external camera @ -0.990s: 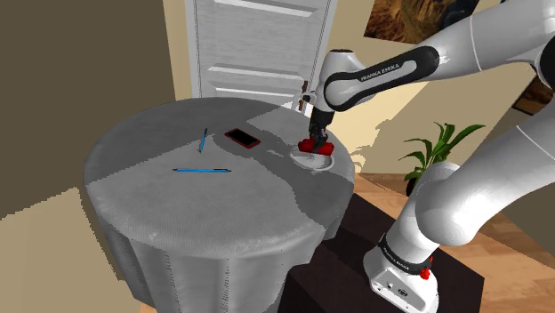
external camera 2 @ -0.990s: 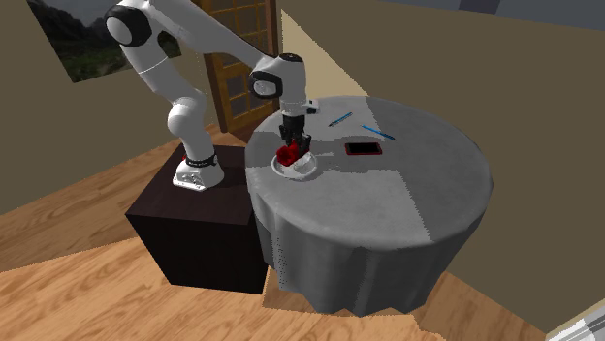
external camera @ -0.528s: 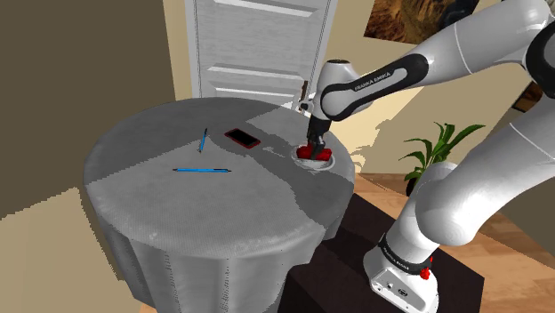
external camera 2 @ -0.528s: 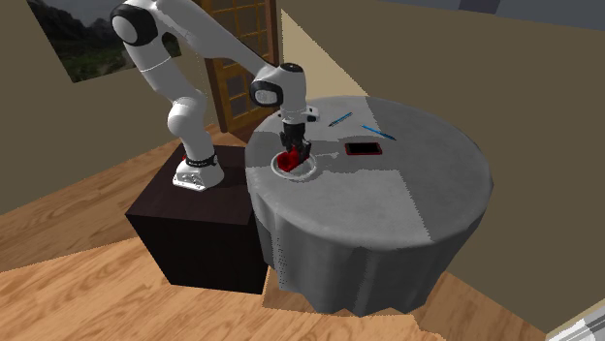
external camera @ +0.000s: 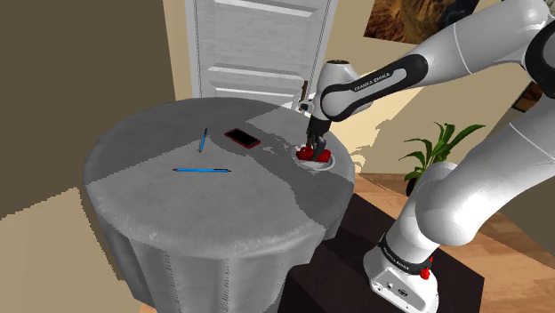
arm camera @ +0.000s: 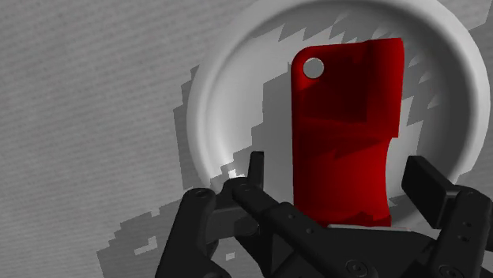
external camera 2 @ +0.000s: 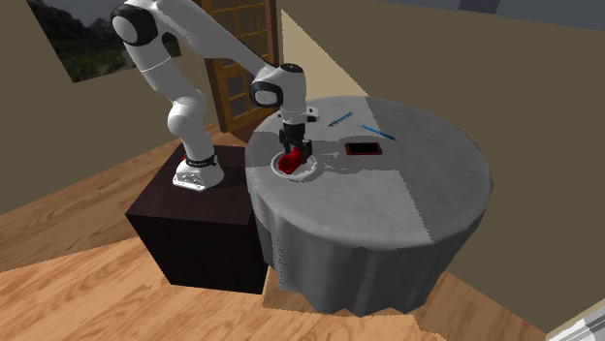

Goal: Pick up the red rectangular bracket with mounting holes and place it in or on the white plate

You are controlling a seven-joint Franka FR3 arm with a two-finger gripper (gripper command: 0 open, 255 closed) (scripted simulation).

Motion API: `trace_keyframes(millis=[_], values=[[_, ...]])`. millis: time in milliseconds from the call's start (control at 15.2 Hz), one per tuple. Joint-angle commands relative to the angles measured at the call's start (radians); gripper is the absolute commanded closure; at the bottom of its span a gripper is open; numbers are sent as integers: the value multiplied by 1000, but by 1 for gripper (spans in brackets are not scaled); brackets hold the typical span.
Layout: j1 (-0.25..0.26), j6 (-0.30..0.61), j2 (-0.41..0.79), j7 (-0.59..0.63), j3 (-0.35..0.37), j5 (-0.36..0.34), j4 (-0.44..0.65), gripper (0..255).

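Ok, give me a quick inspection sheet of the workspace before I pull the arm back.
Surface: round table under a grey cloth.
Job's things: red bracket lies flat in the white plate, near the table edge on the stand's side.
Clutter: two blue pens and a flat black slab with a red edge, all apart from the plate.
Gripper: gripper open, fingers either side of the bracket, not touching it.
Cables: nothing seen.
Surroundings: white door, potted plant, wooden floor, dark stand.
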Motion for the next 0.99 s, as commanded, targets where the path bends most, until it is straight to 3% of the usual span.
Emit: trace_keyframes(millis=[0,132,396,924], values=[[0,0,0,0,0,0,0,0],[0,0,0,0,0,0,0,0],[-4,-151,-87,10,23,-5,64,0],[-4,-151,-87,10,23,-5,64,0]])
